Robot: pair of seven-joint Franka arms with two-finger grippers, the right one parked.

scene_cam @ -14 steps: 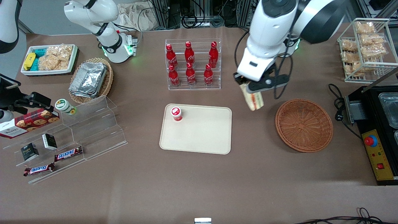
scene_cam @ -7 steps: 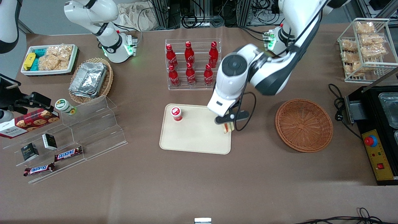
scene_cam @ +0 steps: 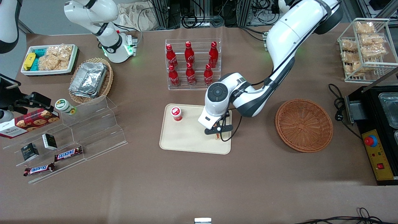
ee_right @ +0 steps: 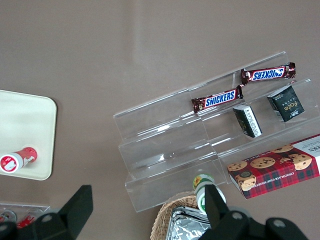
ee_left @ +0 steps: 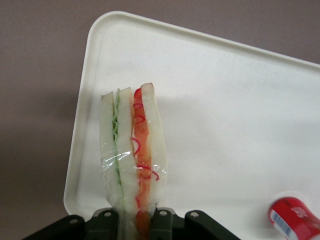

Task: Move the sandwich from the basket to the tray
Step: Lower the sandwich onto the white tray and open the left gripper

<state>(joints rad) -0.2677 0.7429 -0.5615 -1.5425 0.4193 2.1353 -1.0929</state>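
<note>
The sandwich [ee_left: 132, 150], a wrapped wedge of white bread with green and orange-red filling stripes, is pinched upright between the fingers of my gripper [ee_left: 136, 224]. In the front view the gripper [scene_cam: 219, 132] is low over the cream tray [scene_cam: 186, 137], at the tray's corner nearest the camera on the basket's side. Only a sliver of the sandwich [scene_cam: 219, 136] shows under the wrist there. Whether it rests on the tray [ee_left: 225, 90] I cannot tell. The round reddish-brown basket [scene_cam: 304, 125] stands empty beside the tray, toward the working arm's end.
A small red-capped bottle [scene_cam: 176, 113] stands on the tray, farther from the camera than the gripper. A clear rack of red cola bottles [scene_cam: 192, 63] is farther back. A stepped acrylic shelf [scene_cam: 93, 124] with snacks lies toward the parked arm's end.
The gripper carried the sandwich from the air between basket and tray over the tray, then came lower and nearer the camera. It has stayed shut on the sandwich.
</note>
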